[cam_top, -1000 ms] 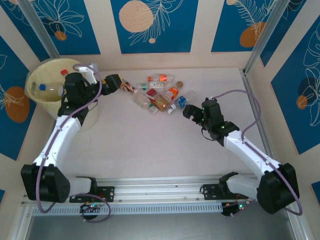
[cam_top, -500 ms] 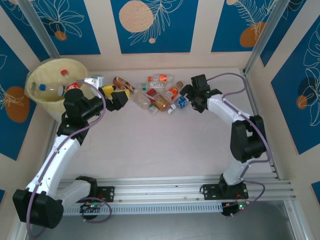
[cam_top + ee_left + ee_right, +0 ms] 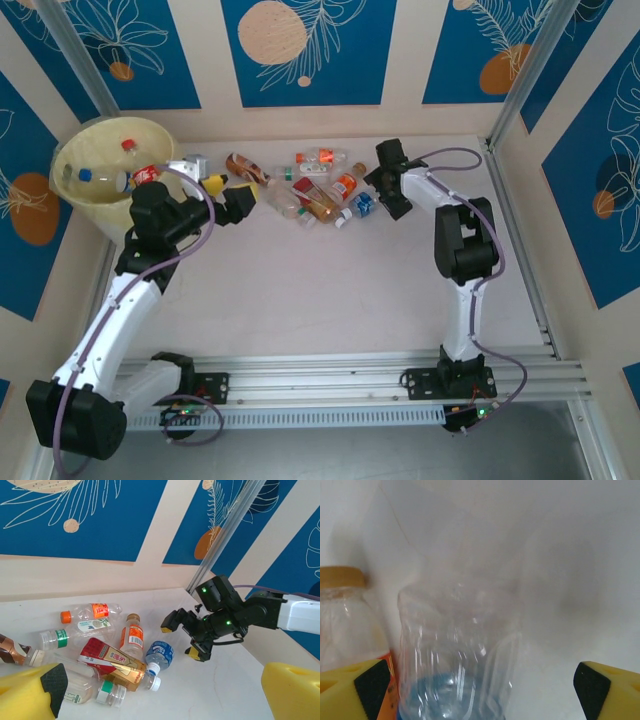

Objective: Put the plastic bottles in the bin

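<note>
1. Jaws on both arms stand apart: the left gripper (image 3: 235, 195) is spread wide with nothing between its fingers, and the right gripper (image 3: 180, 640) brackets a bottle without yet pressing on it
2. Biggest of the task's things, the bin (image 3: 62, 160) sits in the far left corner of the table (image 3: 320, 290), beside the left arm, so that arm has the short carry; a few bottles already lie inside it
3. Most of the plastic bottles (image 3: 315, 190) lie on their sides in a loose heap at the far middle, between the two grippers and seemingly within reach of either
4. At the heap's right edge lies the blue-labelled bottle (image 3: 455, 655), free on its outer side, which likely makes it the right arm's pick; in the right wrist view it sits between the yellow pads (image 3: 345, 682)
5. Just to its left, touching or nearly so, is an orange-labelled bottle (image 3: 350, 630) with a tan cap, close enough to be nudged when the jaws close
</note>
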Controlling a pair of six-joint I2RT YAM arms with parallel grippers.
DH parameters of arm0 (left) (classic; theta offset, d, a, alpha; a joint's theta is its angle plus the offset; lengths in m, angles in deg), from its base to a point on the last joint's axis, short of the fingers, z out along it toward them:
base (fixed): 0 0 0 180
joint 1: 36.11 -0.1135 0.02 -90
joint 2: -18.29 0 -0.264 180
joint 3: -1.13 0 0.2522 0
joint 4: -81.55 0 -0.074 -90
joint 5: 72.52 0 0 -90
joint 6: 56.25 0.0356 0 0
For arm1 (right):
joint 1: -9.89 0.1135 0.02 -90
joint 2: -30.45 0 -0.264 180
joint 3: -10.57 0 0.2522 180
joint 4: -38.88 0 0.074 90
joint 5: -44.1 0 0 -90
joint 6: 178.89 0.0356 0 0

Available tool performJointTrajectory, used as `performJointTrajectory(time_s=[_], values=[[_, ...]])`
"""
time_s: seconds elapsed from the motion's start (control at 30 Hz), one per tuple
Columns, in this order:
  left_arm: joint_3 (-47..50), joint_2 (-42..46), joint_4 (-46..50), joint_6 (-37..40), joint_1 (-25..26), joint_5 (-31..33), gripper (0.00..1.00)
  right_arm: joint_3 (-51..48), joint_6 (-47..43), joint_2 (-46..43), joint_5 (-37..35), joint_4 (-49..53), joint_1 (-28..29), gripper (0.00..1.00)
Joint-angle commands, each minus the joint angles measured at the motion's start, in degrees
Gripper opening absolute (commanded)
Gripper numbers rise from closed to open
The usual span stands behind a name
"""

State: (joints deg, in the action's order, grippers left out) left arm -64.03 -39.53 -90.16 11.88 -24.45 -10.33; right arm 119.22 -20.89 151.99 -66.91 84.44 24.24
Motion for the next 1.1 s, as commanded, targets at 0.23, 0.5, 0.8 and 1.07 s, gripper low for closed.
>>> performJointTrajectory(time_s=[0.23,0.5,0.8,1.07], values=[[1.29,-1.38,-4.34,0.64,0.36,-4.48,1.00,3.45,-1.47,3.89,2.99,-1.49,-1.03,0.73],[1.68,-2.90,-4.69,2.25,3.97,-4.63,1.00,-17.81,-8.16,-14.52,2.32,-18.92,-0.95,0.56],[-0.36,-9.83,-2.48,5.71,10.03,-6.67,1.00,-39.53,-21.08,-36.75,9.35,-30.95,2.37,0.53],[-1.14,-16.36,-1.37,13.21,19.22,-1.68,1.00,-52.58,-21.75,-52.57,6.23,-40.36,9.86,0.52]])
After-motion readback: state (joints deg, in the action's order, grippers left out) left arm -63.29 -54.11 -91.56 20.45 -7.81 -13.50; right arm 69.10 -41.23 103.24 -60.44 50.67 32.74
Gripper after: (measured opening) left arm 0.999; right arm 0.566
